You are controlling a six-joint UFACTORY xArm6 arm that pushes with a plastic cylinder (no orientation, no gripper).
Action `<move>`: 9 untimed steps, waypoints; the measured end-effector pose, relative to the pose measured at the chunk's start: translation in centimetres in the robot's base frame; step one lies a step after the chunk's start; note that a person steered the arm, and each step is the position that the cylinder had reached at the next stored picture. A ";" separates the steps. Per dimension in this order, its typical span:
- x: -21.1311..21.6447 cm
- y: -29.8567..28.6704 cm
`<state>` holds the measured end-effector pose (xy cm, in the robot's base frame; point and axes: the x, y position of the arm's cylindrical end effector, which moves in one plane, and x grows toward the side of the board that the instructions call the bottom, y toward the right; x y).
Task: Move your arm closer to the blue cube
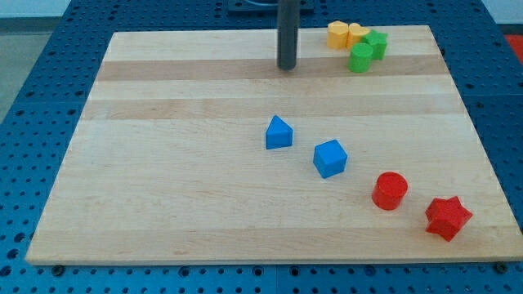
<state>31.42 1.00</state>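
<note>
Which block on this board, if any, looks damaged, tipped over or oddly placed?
Nothing stands out. The blue cube, blue wedge, red cylinder and red star sit apart and intact. Yellow blocks and green blocks cluster at the top. My tip touches none.

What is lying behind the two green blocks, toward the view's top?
Two yellow blocks sit behind the green blocks, touching them. The right one's lower right is partly covered, but both shapes are clear. My tip stands apart, left.
</note>
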 end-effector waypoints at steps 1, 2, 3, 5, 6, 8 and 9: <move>6.7 -3.0; 10.2 -5.1; 10.2 -5.1; 19.8 -6.6; 24.9 -2.5; 26.4 5.1; 23.4 5.1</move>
<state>54.82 6.09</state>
